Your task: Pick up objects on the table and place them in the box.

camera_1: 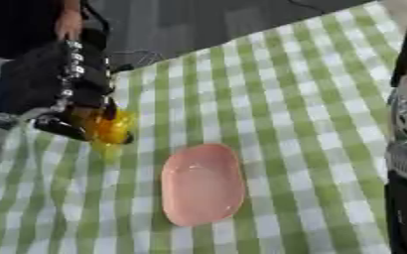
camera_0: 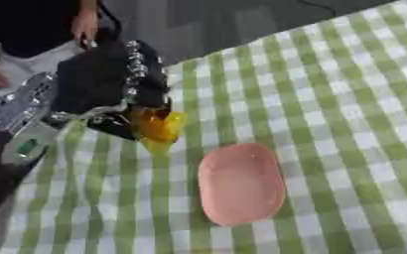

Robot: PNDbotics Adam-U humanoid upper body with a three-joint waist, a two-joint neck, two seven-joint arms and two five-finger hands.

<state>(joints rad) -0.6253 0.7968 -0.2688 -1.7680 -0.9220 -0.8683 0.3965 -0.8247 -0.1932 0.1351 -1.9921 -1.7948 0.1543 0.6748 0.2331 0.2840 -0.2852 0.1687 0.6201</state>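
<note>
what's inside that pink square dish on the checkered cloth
Nothing shows inside the pink dish; its hollow looks bare. It lies on the green checked cloth. The left hand holds a yellow object beside it, fingers curled round it, partly covering it.

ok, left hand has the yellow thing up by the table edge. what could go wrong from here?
1. The left hand grips the yellow object round its middle, and parts of it stick out past the fingers, so it may slip out.
2. The pink square dish is shallow; a drop from above could bounce off onto the checkered cloth.
</note>
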